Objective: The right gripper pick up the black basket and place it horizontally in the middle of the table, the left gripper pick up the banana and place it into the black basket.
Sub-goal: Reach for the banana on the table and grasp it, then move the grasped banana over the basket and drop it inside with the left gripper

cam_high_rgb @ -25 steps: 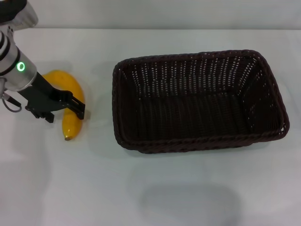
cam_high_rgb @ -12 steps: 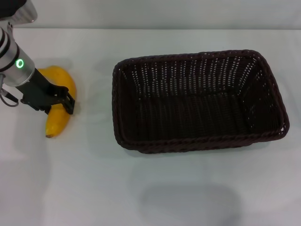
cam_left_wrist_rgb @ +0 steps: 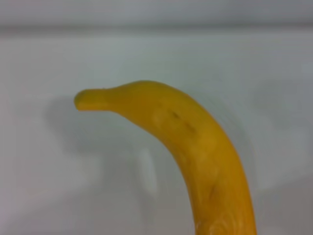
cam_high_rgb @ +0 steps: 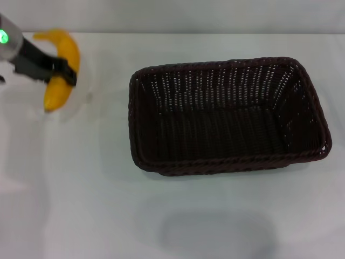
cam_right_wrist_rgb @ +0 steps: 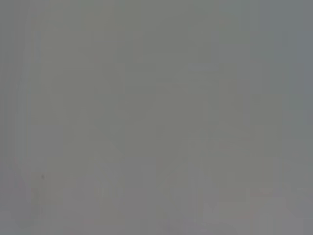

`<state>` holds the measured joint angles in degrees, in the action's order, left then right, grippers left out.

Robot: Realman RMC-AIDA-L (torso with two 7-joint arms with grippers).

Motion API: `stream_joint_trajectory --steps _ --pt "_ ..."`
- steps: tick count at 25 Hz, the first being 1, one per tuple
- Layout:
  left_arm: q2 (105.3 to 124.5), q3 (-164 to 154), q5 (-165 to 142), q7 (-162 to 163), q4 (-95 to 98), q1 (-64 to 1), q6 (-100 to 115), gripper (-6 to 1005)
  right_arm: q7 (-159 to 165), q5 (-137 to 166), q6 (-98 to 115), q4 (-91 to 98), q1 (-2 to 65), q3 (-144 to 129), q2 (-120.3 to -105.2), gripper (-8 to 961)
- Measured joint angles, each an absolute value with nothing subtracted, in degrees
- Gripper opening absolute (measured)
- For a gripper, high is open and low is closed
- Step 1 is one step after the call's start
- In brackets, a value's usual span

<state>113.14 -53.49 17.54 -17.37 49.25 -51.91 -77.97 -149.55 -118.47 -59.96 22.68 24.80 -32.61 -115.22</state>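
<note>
One arm is at work as I watch from the remote station: the left gripper [cam_high_rgb: 63, 72], its green ring light showing at the far left edge of the head view, is clamped across the middle of the banana [cam_high_rgb: 60, 70], and the soft shadow on the table [cam_high_rgb: 97, 216] beside the fruit suggests to me that it hangs clear of the surface rather than resting on it. The left wrist view shows the banana [cam_left_wrist_rgb: 195, 147] curving away from the camera, stubby stem outermost, with only white table behind it, so I judge the grip sits toward the lower half of the fruit, a sensible hold for carrying it sideways without it swinging. The black basket [cam_high_rgb: 226, 116] lies lengthwise across the middle of the table with its open top facing up and nothing inside, well apart from the banana, which tells me the basket half of the job is done and the carry and drop remain. The right gripper appears in no view, its wrist camera showing only a blank grey field, so I take that arm to be parked out of the way. I can read no brand, label or writing on the banana, basket or table.
</note>
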Motion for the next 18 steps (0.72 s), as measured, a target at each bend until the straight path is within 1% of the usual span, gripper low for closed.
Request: stream_joint_trajectory --steps 5,7,10,15,18 --pt "112.62 -52.3 33.26 -29.88 62.91 -48.33 -87.31 480 -149.02 -118.47 -60.68 22.82 25.0 -32.71 -115.28 874" --pt "112.05 -51.3 43.66 -36.14 65.44 -48.08 -93.56 480 -148.74 -118.47 -60.98 22.83 25.04 -32.74 -115.28 874" --pt "111.89 -51.37 52.63 -42.3 65.9 -48.08 -100.01 480 -148.34 -118.47 -62.44 22.66 25.05 -32.67 -115.31 874" --pt "113.84 -53.49 54.28 -46.63 63.54 -48.92 -102.46 481 -146.92 -119.27 -65.35 22.4 24.61 -32.65 -115.37 874" --pt "114.66 -55.81 54.7 -49.14 61.06 -49.44 -102.32 480 -145.57 -119.75 -66.87 22.5 23.97 -32.66 -115.31 874"
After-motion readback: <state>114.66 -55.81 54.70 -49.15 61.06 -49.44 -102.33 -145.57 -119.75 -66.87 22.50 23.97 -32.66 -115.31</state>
